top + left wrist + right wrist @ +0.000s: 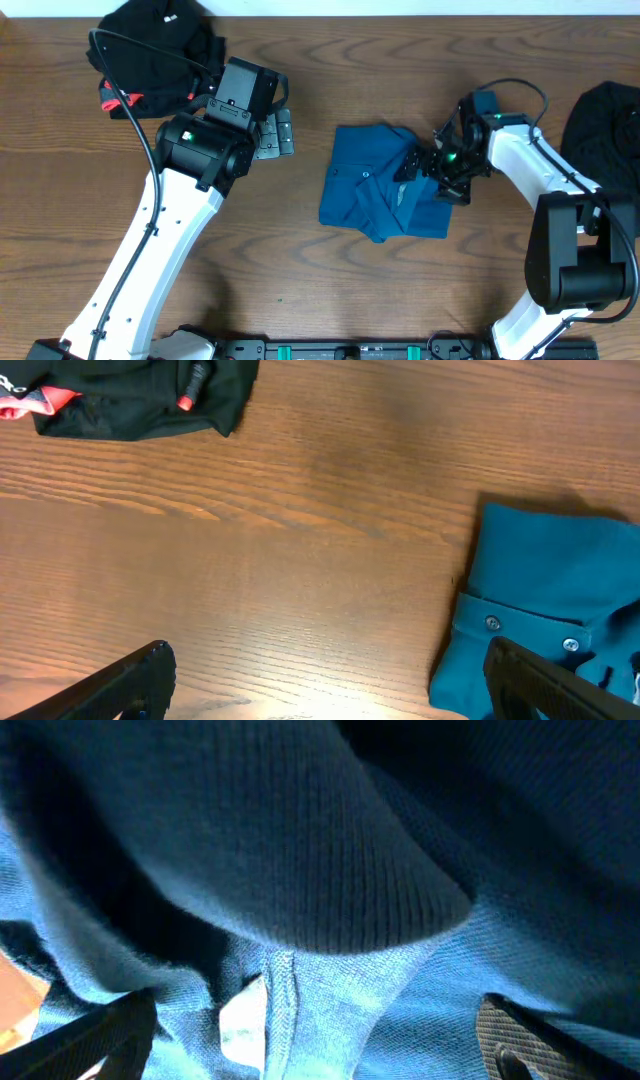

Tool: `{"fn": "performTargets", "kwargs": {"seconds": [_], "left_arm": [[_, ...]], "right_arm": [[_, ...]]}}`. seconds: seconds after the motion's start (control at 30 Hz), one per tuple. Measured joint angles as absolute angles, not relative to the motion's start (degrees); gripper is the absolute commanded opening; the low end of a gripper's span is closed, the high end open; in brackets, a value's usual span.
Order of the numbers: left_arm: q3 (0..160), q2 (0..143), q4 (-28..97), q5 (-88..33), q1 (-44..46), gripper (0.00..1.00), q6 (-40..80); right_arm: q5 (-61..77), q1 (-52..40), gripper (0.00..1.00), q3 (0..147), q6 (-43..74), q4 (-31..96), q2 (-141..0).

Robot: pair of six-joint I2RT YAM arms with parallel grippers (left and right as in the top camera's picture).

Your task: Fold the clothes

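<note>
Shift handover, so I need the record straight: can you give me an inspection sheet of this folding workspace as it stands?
Surface: brown wood-grain table, no spills seen.
Job's things: teal-blue knit shirt folded at centre, buttons showing; black fabric garment with red-and-white trim bunched at the far left; plain dark garment at the right edge.
Clutter: nothing seen.
End effectors: left end effector open over bare wood; right end effector open, low over the teal shirt.
Cables: black cable loops across the trimmed garment.
Surroundings: black rail along the near edge.
</note>
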State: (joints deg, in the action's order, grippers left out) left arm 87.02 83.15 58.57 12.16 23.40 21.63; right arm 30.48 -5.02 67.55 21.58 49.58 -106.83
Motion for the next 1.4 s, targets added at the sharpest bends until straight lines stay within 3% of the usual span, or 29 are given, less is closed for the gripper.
{"fn": "performTargets", "kwargs": {"seconds": [0.2,0.43,0.63,0.77,1.1,1.2,1.4], "left_arm": [[87.0,83.2,58.5,12.2,23.4,0.98,21.6],[87.0,83.2,58.5,12.2,23.4,0.98,21.6],[87.0,83.9,58.5,12.2,23.4,0.99,21.6],[87.0,84.9,58.5,12.1,23.4,0.98,21.6],[86.9,85.2,58.5,12.1,23.4,0.98,21.6],[86.9,85.2,58.5,12.1,23.4,0.98,21.6],[86.9,85.2,58.5,12.1,23.4,0.98,21.6]], "right_arm": [[31.8,-5.0,0.99,66.8,22.3,47.7,-106.8],[33.0,-5.0,0.9,66.6,22.8,46.7,-106.8],[33.4,-5.3,0.9,66.6,22.9,45.3,-106.7],[33.5,-5.3,0.83,66.6,23.0,45.3,-106.7],[32.4,-6.2,0.57,66.3,23.2,45.4,-106.7],[31.1,-6.9,0.27,66.3,23.4,46.1,-106.7],[28.0,-7.2,0.09,66.2,23.3,48.0,-106.7]]}}
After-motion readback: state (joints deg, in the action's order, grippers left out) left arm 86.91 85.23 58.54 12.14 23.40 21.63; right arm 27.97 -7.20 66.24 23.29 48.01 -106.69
